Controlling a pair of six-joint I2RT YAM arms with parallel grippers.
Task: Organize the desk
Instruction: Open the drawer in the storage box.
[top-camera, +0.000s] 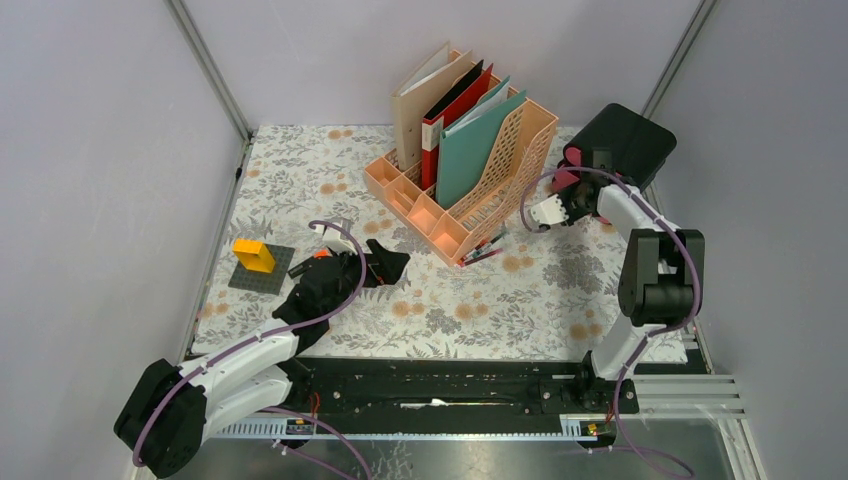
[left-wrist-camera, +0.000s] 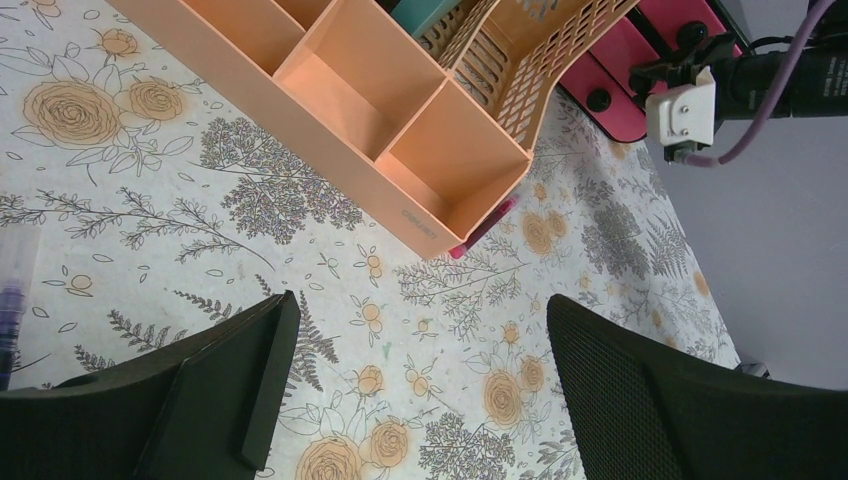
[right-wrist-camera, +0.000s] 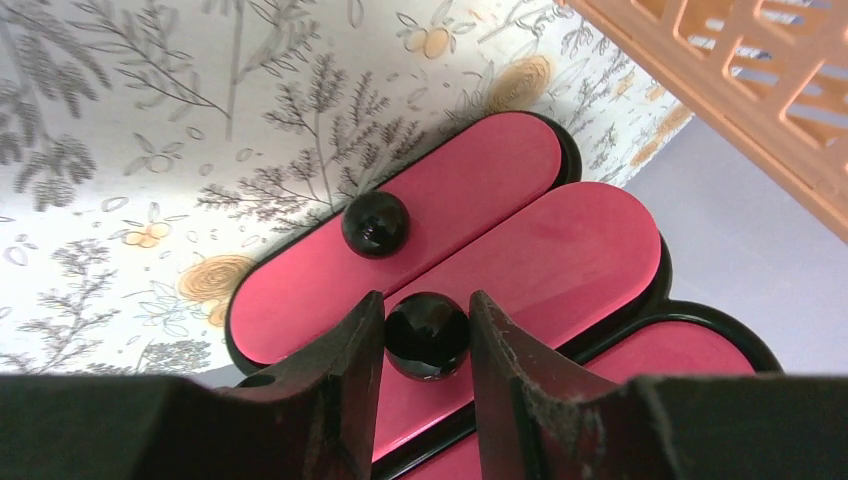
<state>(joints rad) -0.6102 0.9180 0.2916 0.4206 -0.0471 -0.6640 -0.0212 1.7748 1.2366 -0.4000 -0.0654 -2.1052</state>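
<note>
At upper right of the counter (top-camera: 520, 300), which fills mid-frame, right end effector (right-wrist-camera: 427, 300) grips the glossy knob (right-wrist-camera: 427, 340) of a pink drawer front, left end effector (left-wrist-camera: 420, 400) hangs released; risk: round knob slips out, or a pull drags the box (top-camera: 625, 140) into the rack (top-camera: 510, 165).

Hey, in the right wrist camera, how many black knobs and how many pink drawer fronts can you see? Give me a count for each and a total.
Black knobs: 2
Pink drawer fronts: 3
Total: 5
</note>
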